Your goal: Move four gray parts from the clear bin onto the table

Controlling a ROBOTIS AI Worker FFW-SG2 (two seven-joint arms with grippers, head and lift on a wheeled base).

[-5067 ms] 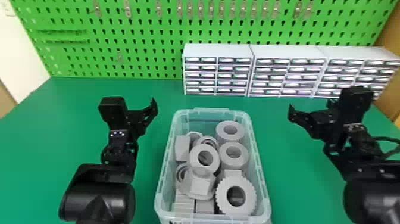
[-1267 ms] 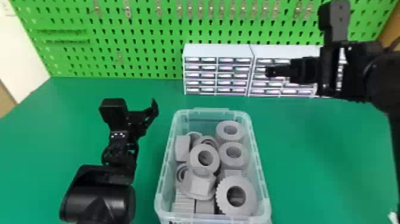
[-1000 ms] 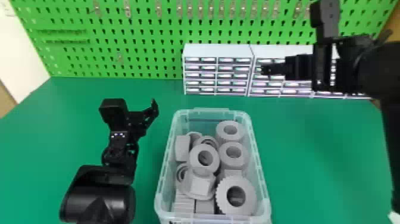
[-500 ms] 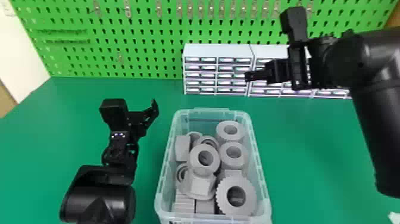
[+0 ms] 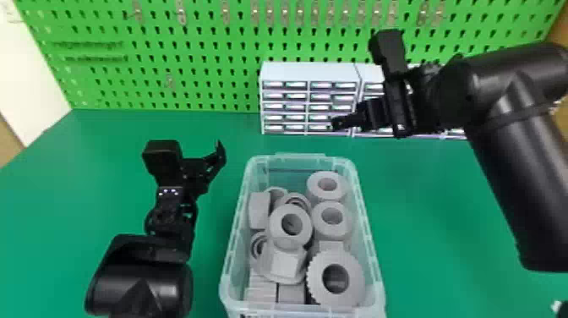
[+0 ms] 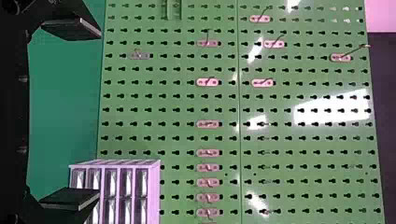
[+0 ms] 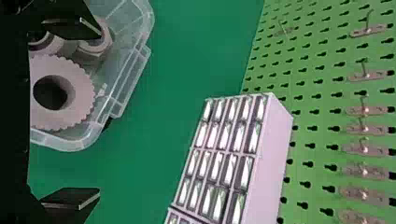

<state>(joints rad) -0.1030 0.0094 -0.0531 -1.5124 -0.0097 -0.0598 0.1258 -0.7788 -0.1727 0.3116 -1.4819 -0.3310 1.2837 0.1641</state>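
Note:
The clear bin (image 5: 368,237) stands on the green table (image 5: 422,203), filled with several gray parts, among them a toothed ring (image 5: 353,279) near its front edge and a round ring (image 5: 277,224) on the pile. My right gripper (image 5: 338,123) hangs beyond the bin's back right corner, before the drawer cabinets. In the right wrist view my right gripper (image 7: 95,114) stands open, and a toothed gray part (image 7: 81,91) lies farther off inside the bin. My left gripper (image 5: 222,154) is parked left of the bin; in the left wrist view the left gripper (image 6: 95,114) is open with nothing between its fingers.
White drawer cabinets (image 5: 310,72) line the back of the table beneath a green pegboard (image 5: 203,55) with metal hooks. Bare table (image 5: 105,169) stretches left of the bin, and more lies to its right, partly under my right arm.
My right arm has risen from the table's right side, then swung left and inward toward the bin. The left arm and the gray parts show no clear movement.

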